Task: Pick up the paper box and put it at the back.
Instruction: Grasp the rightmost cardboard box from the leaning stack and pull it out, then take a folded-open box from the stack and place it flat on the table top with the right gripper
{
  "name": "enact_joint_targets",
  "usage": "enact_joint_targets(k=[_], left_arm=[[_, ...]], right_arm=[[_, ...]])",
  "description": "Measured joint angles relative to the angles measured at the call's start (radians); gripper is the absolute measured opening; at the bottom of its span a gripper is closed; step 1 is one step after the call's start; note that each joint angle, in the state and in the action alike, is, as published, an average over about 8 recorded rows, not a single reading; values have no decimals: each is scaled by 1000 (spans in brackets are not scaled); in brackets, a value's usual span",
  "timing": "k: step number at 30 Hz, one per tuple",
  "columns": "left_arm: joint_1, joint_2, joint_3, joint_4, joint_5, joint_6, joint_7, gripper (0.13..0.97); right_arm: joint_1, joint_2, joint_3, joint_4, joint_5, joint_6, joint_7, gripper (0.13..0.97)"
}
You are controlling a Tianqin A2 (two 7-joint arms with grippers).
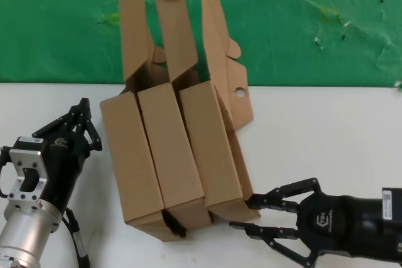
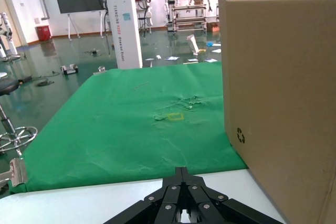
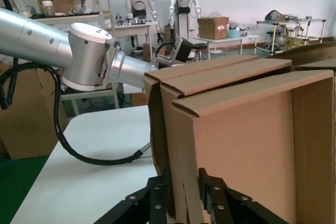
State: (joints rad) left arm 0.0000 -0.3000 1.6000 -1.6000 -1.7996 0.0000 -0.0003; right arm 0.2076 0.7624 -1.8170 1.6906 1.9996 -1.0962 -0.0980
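While three brown boxes stood packed side by side mid-frame, your right gripper [image 1: 251, 214] sat spread around the paper box's [image 1: 210, 152] near bottom edge. Your left gripper [image 1: 80, 119], fingers pressed together, waited left of them; the green cloth [image 1: 56, 23] filled the top.

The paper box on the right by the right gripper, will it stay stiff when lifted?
Probably light and bendy: the paper box is thin cardboard, lid open. The tall flap looks loose and may flop. If gripped at its near corner by the right gripper, it could twist.
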Motion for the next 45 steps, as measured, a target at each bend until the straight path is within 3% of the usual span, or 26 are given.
enact_joint_targets(k=[4,13,24,35,40,45], left_arm=[[0,0,0,0,0,0,0,143],[0,0,0,0,0,0,0,143],[0,0,0,0,0,0,0,143],[0,0,0,0,0,0,0,143],[0,0,0,0,0,0,0,143],[0,0,0,0,0,0,0,143]], right_arm=[[8,-1,-7,1,-10,7,10,286],[6,18,-1,29,-21,27,26,181],[-27,115,55,157,-33,69,94,150],[22,344,108,336,-178,131,385,149],[141,403,83,362,-265,81,525,149],[299,396,23,368,-395,-12,660,149]])
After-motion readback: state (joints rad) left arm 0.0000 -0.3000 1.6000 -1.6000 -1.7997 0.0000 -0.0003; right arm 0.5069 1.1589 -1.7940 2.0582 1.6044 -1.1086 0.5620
